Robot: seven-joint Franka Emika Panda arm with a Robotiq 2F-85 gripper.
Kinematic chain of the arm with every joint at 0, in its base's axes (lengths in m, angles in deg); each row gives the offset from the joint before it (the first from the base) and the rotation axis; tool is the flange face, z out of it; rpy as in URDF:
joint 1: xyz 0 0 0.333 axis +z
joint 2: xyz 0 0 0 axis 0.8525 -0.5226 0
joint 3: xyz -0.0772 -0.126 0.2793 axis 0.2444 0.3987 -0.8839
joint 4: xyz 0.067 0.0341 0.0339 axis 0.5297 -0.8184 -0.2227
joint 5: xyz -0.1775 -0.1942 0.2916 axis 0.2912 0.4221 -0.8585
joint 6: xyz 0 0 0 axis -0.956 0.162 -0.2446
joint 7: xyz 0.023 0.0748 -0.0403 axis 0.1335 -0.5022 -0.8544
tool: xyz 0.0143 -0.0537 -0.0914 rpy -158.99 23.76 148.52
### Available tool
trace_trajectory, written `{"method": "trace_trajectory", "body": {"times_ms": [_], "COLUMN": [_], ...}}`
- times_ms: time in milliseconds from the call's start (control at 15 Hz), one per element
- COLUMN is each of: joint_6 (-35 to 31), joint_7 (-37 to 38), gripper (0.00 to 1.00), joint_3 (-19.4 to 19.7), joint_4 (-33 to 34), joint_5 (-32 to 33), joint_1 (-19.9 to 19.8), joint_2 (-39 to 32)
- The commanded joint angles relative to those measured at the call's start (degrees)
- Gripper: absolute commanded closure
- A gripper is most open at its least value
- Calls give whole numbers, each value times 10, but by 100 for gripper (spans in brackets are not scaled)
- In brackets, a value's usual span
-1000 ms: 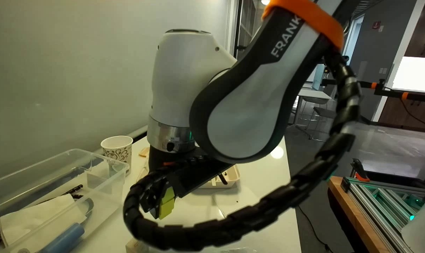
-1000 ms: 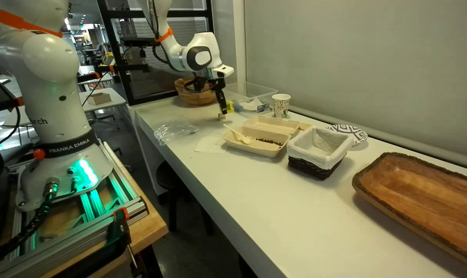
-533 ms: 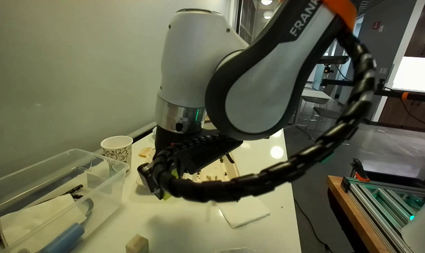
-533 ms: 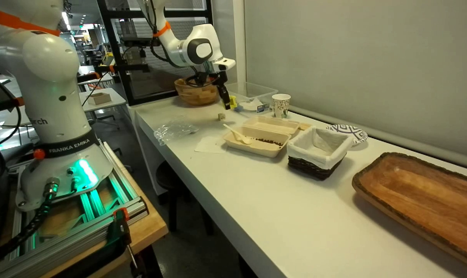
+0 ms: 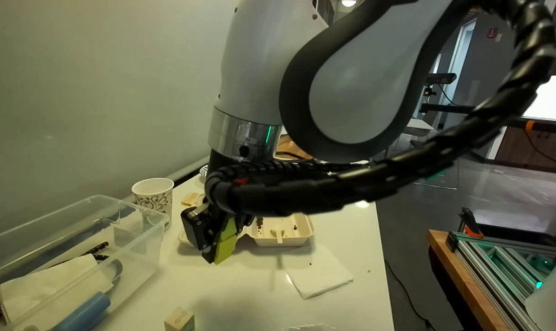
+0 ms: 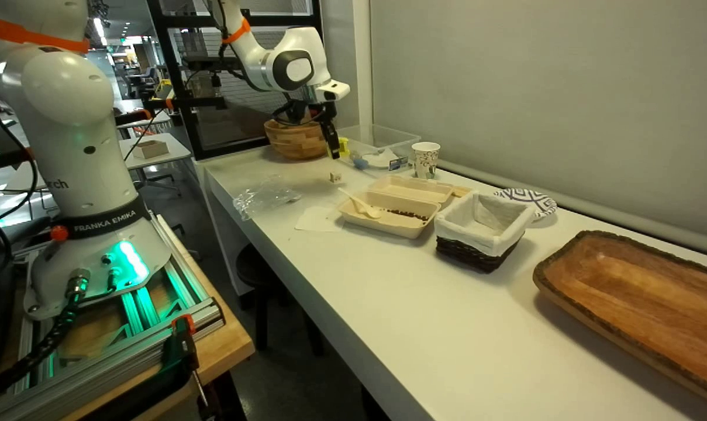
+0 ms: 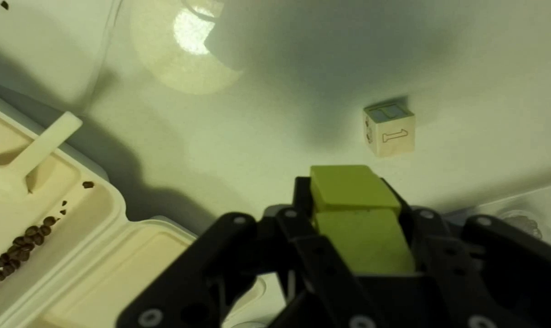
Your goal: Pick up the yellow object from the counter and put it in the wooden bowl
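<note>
My gripper is shut on the yellow object, a blocky piece like stacked bricks. Its upper block sticks out past the fingertips. In both exterior views the gripper holds the yellow object above the white counter. It also shows beside the fingers in an exterior view. The round wooden bowl stands at the far end of the counter in that view, left of the gripper and partly behind the wrist. The bowl's inside is mostly hidden, and it is out of the wrist view.
A tan cube lies on the counter below the gripper. An open clamshell box with a spoon and dark beans, a clear bin, a paper cup, a lined basket, a wooden tray and plastic wrap stand around.
My gripper has risen from near the counter with the yellow object in it. In an exterior view the arm shifted up and right, uncovering the tan cube.
</note>
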Motion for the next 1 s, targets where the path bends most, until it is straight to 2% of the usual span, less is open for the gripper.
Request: {"method": "trace_trajectory", "body": {"times_ms": [0,200,400,667,800,933], "joint_6": [-22,-53,-86,-83,-67,-59], "joint_7": [-24,-95,-217,-364,-421,-472], "gripper": [88,88,88,88,88,88], "joint_3": [-29,-85,-184,-321,-381,-429], "joint_4": [6,33,84,206,270,316], "joint_5": [-21,-74,-164,-255,-278,-272], "joint_1": [-24,-57,-116,-203,-236,-254], "joint_2": [-8,-14,-39,-102,-140,-181]}}
